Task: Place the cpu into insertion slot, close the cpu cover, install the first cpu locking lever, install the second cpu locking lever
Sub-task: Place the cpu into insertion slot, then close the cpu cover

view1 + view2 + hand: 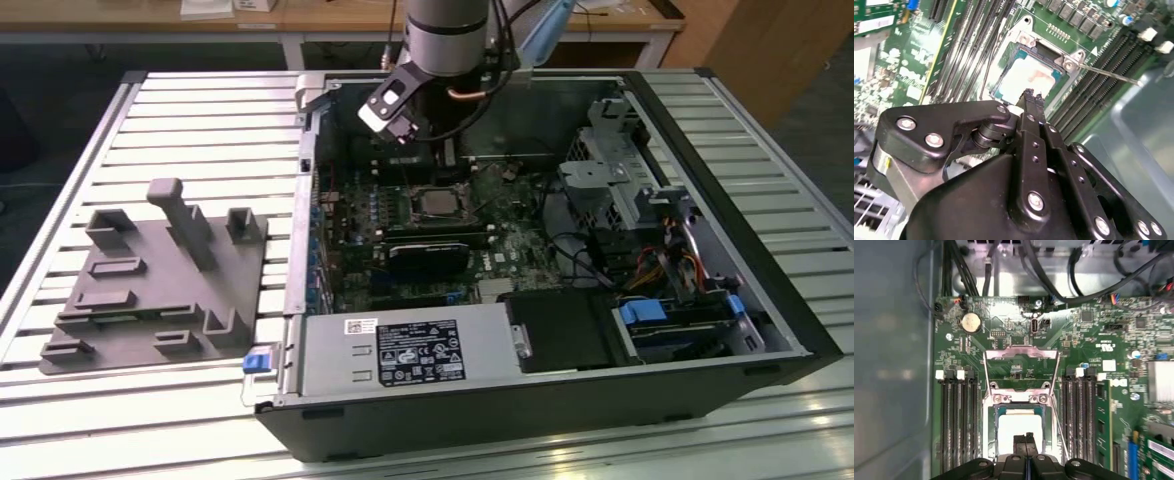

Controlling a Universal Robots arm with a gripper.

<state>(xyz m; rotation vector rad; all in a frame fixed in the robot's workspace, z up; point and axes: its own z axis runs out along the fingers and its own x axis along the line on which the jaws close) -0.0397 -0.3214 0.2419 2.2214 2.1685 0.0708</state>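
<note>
The cpu point(1016, 422) lies flat in the insertion slot point(1019, 399), its pale metal top showing in both wrist views point(1021, 80). In the exterior view the cpu point(434, 203) sits mid-board inside the open computer case. My gripper point(1026, 437) is shut with nothing between its fingers, and its tips point(1032, 95) hover just over one edge of the chip. In the exterior view the gripper point(450, 170) reaches down just behind the socket. The cpu cover point(1021, 353) stands open beyond the socket. A thin wire lever point(1109, 74) sticks out, unlatched.
Long black memory slots point(959, 425) flank the socket on both sides. Black cables point(1019, 270) run along the case wall. A silver-grey labelled power-supply box point(400, 352) and a drive cage point(614, 170) crowd the case. A grey fixture plate point(154, 280) lies on the slatted table.
</note>
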